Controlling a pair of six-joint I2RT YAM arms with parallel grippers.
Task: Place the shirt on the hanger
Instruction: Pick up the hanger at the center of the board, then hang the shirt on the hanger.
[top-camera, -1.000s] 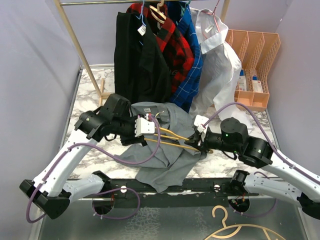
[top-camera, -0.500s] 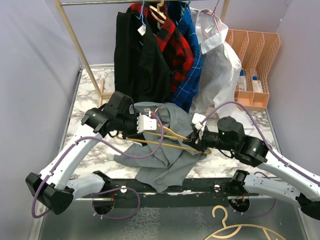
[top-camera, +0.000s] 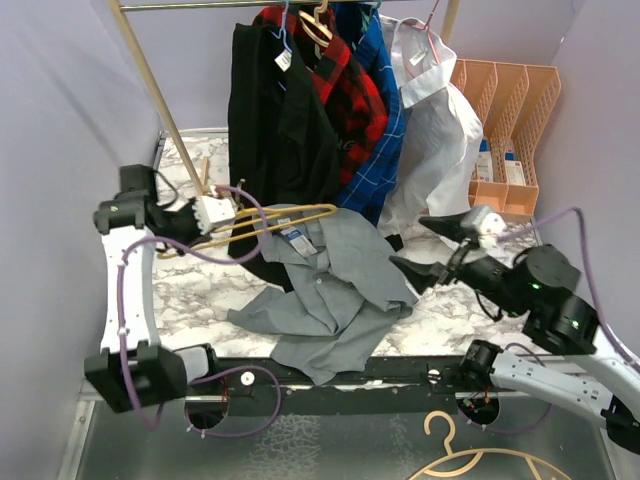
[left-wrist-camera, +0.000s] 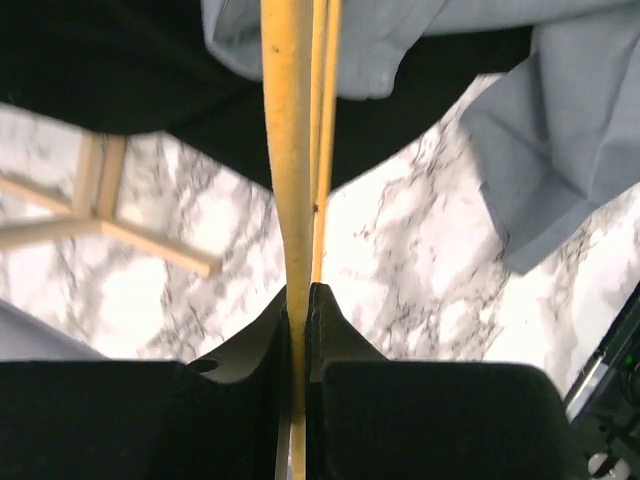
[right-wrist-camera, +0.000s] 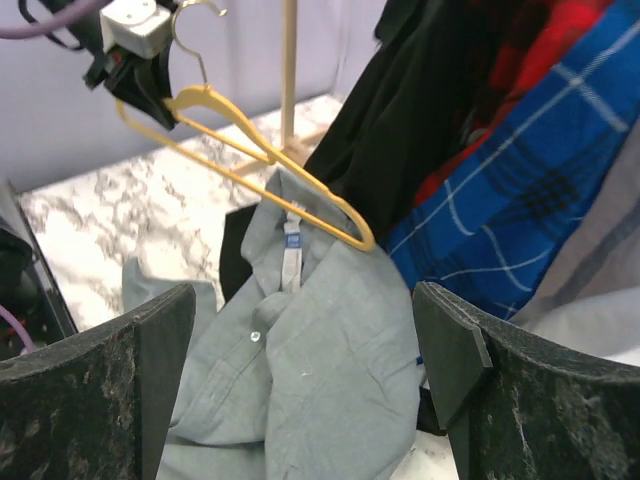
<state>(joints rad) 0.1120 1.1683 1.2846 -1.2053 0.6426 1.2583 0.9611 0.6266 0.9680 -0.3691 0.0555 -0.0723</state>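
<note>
The grey shirt (top-camera: 345, 285) lies crumpled on the marble table, collar toward the back. My left gripper (top-camera: 213, 213) is raised at the far left, shut on the yellow hanger (top-camera: 270, 222) near its hook. The hanger points right, its far tip over the shirt's collar; I cannot tell whether the tip is inside it. In the left wrist view the hanger (left-wrist-camera: 288, 150) runs up from the pinched jaws of the left gripper (left-wrist-camera: 298, 300), the shirt (left-wrist-camera: 560, 150) to the right. My right gripper (top-camera: 428, 247) is open and empty, to the right of the shirt. Between the jaws of the right gripper (right-wrist-camera: 302, 300) I see the shirt (right-wrist-camera: 330, 390) and the hanger (right-wrist-camera: 250, 150).
A wooden rack (top-camera: 150, 75) at the back carries a black garment (top-camera: 275, 110), plaid shirts (top-camera: 350, 90) and a white shirt (top-camera: 440, 130) hanging down to the table. A peach file organiser (top-camera: 510, 130) stands back right. A tan hanger (top-camera: 480, 455) lies below the near edge.
My left gripper shut on the hanger and swung it back and left, off the shirt's middle. My right gripper let go of the hanger, opened wide and drew back right.
</note>
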